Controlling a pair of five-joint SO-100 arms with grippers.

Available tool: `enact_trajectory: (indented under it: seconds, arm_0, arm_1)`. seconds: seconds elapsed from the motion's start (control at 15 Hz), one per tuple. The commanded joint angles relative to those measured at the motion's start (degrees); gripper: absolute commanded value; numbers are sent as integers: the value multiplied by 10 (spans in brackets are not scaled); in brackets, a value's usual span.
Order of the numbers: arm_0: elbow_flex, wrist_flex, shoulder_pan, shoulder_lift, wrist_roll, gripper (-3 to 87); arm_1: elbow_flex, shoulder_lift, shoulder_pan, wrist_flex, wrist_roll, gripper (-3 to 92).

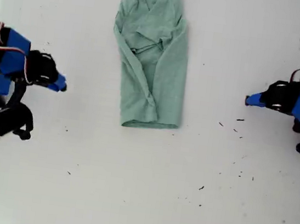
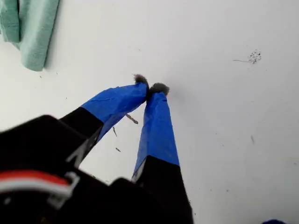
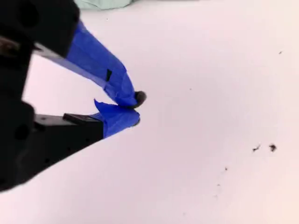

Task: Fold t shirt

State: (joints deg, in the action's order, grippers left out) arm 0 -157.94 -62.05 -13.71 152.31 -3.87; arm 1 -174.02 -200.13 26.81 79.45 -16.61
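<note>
The t shirt lies at the top middle of the exterior view on the white desk, already folded lengthwise into a narrow strip with the sleeves tucked in. My first tool and my second tool are both clenched on nothing, well apart from the cloth. The soft, light knit will likely sag and slide, so pinching both hem corners seems best.

My first gripper is pressing its blue-taped jaws together at the tips, gripping nothing. My second gripper is doing likewise, tips meeting, empty. One arm is crouching at the exterior view's left edge, another arm at its right edge, each pointing its gripper inward.
</note>
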Motion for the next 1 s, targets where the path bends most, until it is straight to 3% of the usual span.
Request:
enact_trajectory:
  seconds: [0.0,0.27,0.4,0.47,0.53,0.6,0.73,0.93]
  arm_0:
    - [-94,38,31,221,-33,-3]
    - [-73,48,31,125,-38,-3]
    - [118,-69,40,20,-42,-3]
    - [282,-128,47,-97,-17,54]
    - [445,-151,65,-210,29,263]
    - [591,-180,80,-324,60,306]
    - [780,-201,102,-496,98,319]
    - [841,-188,112,-629,105,332]
  arm_1:
    - [-19,-8,4,8,-11,23]
    - [-10,-8,-15,11,1,23]
    - [147,42,-66,12,16,28]
    - [275,184,-78,-11,2,105]
    - [439,374,-110,-9,-11,218]
    - [602,534,-147,6,-31,293]
    - [854,752,-190,83,-50,303]
    - [907,868,-209,75,-52,289]
